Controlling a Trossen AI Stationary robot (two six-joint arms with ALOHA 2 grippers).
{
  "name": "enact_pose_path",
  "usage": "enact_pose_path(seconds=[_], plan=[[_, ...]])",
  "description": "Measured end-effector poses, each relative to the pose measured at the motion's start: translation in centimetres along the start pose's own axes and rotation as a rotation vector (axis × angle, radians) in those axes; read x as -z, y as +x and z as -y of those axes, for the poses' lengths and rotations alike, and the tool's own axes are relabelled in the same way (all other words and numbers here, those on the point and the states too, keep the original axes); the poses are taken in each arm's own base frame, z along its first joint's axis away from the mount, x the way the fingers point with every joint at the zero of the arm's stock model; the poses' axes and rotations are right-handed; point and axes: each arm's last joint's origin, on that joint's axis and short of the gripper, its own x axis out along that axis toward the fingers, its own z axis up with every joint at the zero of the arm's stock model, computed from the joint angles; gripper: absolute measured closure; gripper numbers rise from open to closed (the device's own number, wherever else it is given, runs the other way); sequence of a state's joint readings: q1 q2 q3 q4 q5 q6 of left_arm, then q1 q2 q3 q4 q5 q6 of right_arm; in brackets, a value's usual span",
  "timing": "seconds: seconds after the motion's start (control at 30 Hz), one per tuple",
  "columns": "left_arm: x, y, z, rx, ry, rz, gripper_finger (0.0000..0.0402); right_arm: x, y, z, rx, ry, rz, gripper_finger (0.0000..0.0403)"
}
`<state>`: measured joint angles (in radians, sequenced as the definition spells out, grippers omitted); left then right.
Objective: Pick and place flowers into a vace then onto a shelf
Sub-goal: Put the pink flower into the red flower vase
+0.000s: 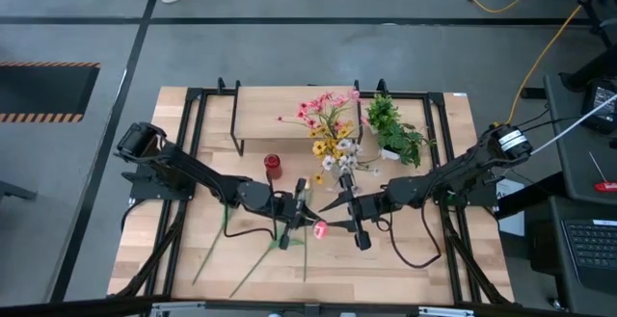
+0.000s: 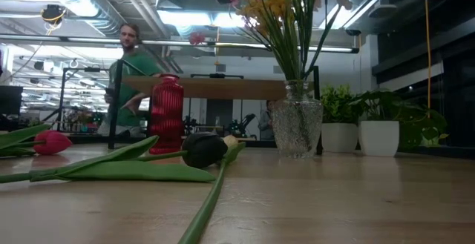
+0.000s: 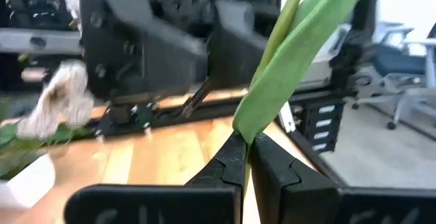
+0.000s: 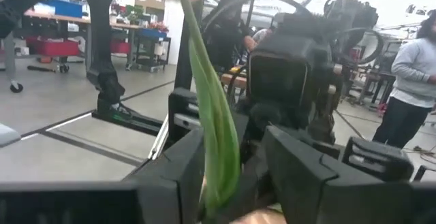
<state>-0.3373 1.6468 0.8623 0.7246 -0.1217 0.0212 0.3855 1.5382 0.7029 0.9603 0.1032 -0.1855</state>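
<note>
High view: your left gripper (image 1: 300,199) pinches a green flower stem (image 3: 289,54) mid-table, while your right gripper (image 1: 339,199), fingers spread, straddles that same stem.

A ribbed red jar (image 1: 273,166) stands on the light-wood tabletop (image 1: 424,269) near its middle. Leafy green plants in white pots (image 2: 379,136) sit at the far right side. Beyond the table, a person in a green shirt (image 2: 130,66) stands in the room.
</note>
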Motion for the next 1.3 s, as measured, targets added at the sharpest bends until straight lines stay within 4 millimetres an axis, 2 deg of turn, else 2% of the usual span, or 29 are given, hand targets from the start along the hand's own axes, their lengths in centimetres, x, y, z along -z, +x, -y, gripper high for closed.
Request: enact_pose_path(seconds=[0.33,0.63,0.83,1.03,1.17,1.3], plan=[[-1.7,-2.0,0.7,-0.078,0.019,-0.078,0.0396,-0.7,-0.7,0.2,-0.010,0.040,-0.064,0.0227],[-3.7,-5.5,2.2,-0.261,0.056,-0.169,0.0397,-1.5,-1.7,0.4,-0.021,0.066,-0.143,0.0228],[-3.4,-8.1,2.9,-0.338,0.025,-0.176,0.0397,-1.4,-2.1,0.0,-0.045,0.057,-0.193,0.0233],[-2.2,-10.5,3.0,-0.409,-0.018,-0.165,0.0397,-1.2,-2.2,-0.1,-0.051,0.036,-0.198,0.0267],[-2.1,-11.6,2.6,-0.422,-0.028,-0.152,0.0397,-0.1,-2.8,-0.3,-0.048,0.094,-0.234,0.0309],[-2.9,-12.2,2.1,-0.429,-0.031,-0.123,0.0397,1.4,-3.8,-0.4,-0.042,0.159,-0.245,0.0362]])
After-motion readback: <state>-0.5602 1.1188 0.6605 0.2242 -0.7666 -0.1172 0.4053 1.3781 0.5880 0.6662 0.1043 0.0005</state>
